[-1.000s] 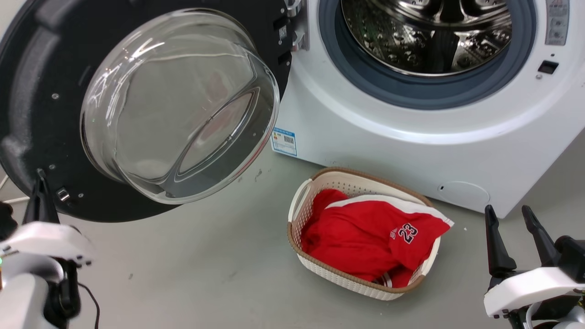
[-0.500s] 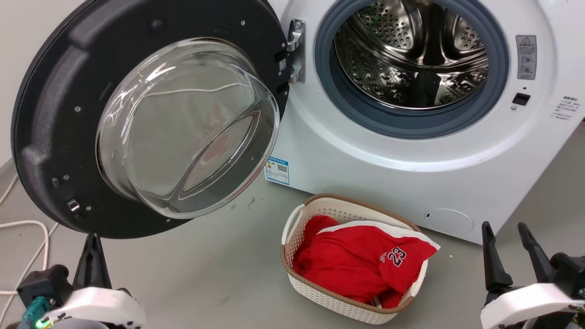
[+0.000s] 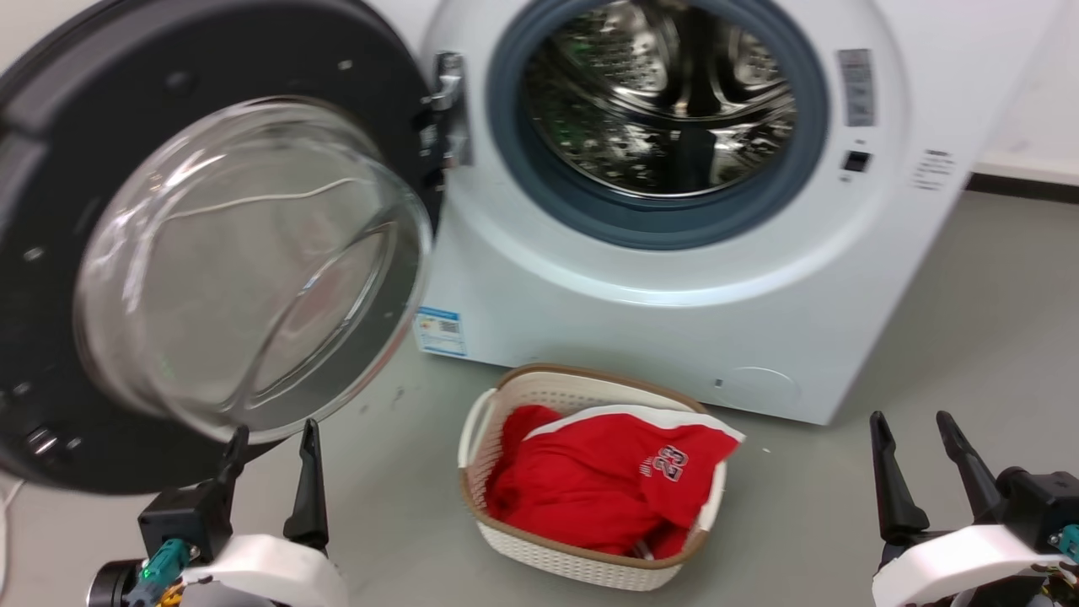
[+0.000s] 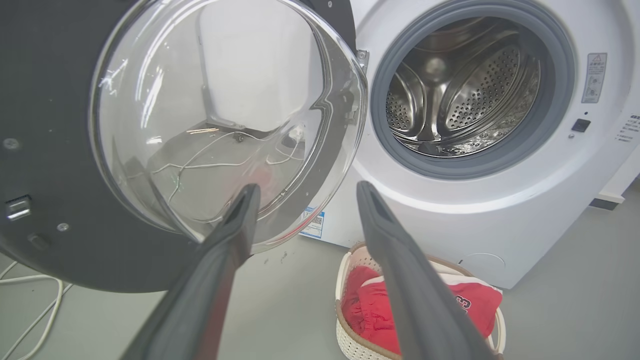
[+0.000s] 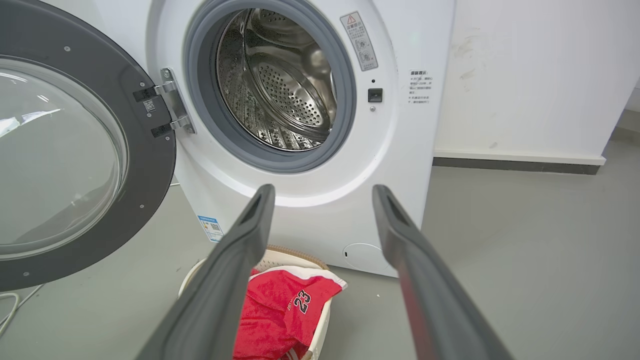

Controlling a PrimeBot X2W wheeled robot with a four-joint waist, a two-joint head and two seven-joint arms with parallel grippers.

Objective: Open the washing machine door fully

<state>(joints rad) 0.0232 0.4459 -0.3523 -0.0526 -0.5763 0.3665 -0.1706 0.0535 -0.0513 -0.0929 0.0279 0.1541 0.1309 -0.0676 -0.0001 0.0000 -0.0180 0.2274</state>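
The washing machine door (image 3: 50, 152) is matt black plastic around a clear, glossy glass bowl (image 3: 244, 270). Right of the door are a shiny perforated steel drum (image 3: 657, 101), a cream plastic basket (image 3: 582, 565) and red cloth (image 3: 590, 489).

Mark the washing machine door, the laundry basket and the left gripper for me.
washing machine door (image 3: 244, 270): head view, on the glass bowl centre.
laundry basket (image 3: 582, 569): head view, on the front white wall.
left gripper (image 3: 275, 427): head view, midway between its open fingertips.

The large round matt black washing machine door (image 3: 211, 253), with a bulging clear glass bowl centre, hangs swung wide open on its hinge, inner face showing, just beyond the parted jaws of the left gripper (image 3: 275, 432), the bowl's lower edge nearest them.
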